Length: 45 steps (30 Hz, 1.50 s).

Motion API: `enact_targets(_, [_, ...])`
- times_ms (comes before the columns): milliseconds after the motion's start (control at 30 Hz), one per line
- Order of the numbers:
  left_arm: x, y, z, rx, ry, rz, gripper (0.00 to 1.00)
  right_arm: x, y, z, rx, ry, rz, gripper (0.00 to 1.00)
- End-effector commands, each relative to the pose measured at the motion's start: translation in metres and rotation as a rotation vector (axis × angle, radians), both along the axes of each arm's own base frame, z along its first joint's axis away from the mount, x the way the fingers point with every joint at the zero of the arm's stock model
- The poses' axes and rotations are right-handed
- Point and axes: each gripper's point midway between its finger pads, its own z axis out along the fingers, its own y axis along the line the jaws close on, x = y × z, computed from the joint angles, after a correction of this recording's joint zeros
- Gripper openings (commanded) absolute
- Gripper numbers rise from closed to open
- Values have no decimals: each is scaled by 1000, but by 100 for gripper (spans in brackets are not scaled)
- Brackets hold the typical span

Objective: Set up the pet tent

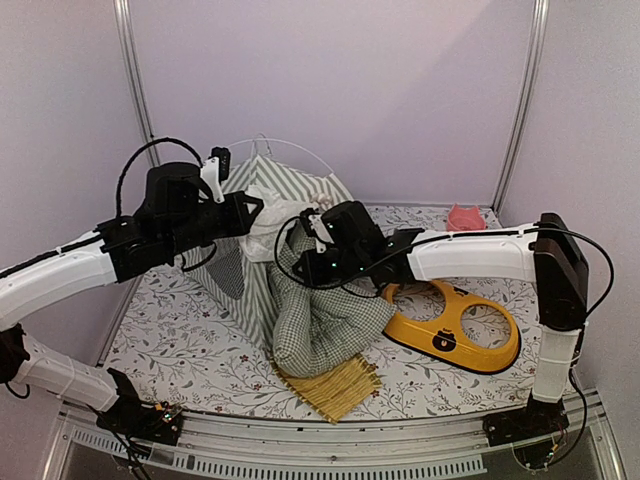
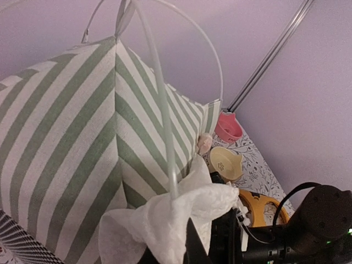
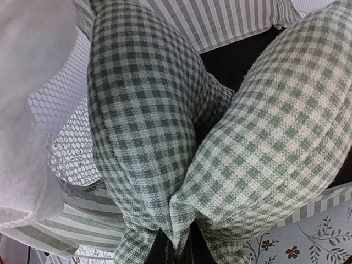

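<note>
Gingham cushion [image 3: 143,110] in right gripper [image 3: 176,248], beside striped pet tent [image 1: 282,186]

Matt woven cloth, striped grey-green and white, makes up the pet tent [image 2: 71,154] at the left of my left wrist view. Its thin pole [image 2: 155,110] looks like smooth, glossy white plastic, and the lace curtain [image 2: 165,220] is soft and gauzy. Centre frame at my right wrist, the gingham cushion [image 3: 143,121] shows a coarse weave beside open white mesh [image 3: 60,110]. The yellow feeder [image 1: 455,335], lower right from above, is glossy plastic. The mat [image 1: 330,385] is slatted bamboo.
</note>
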Motion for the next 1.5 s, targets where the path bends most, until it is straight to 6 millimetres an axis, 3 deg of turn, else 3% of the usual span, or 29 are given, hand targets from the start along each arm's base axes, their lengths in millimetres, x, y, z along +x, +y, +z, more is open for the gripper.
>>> enact_targets(0, [-17,-18,15,-65,22,-156,0,15,-1,38,3,-162,-23,0])
enact_targets(100, [-21,-18,20,-77,30,-183,0,19,-5,30,-30,-185,-42,16])
enact_targets(133, [-21,-17,20,-74,35,-178,0,18,-7,30,-30,-189,-44,25])
enact_targets(300, [-10,2,6,-34,72,-88,0,2,-11,45,7,-218,-23,61])
enact_targets(433, [-5,14,-3,-22,90,-45,0,-15,-16,57,9,-230,-4,79])
enact_targets(600, [-5,19,-9,-25,93,-45,0,-18,-42,58,-45,-218,-71,100])
enact_targets(767, [-6,18,-11,-26,94,-63,0,-15,-67,56,-127,-221,-134,99])
enact_targets(933, [-8,15,-9,-26,87,-87,0,-12,-106,44,-183,-179,-200,99])
enact_targets(1100, [-9,12,-9,-27,84,-106,0,-27,-148,23,-196,-87,-226,99])
enact_targets(1300, [-11,8,-9,-27,80,-133,0,-63,-183,-31,-213,61,-225,99])
enact_targets(1467, [-12,4,-10,-27,80,-160,0,-87,-192,-65,-150,152,-208,99])
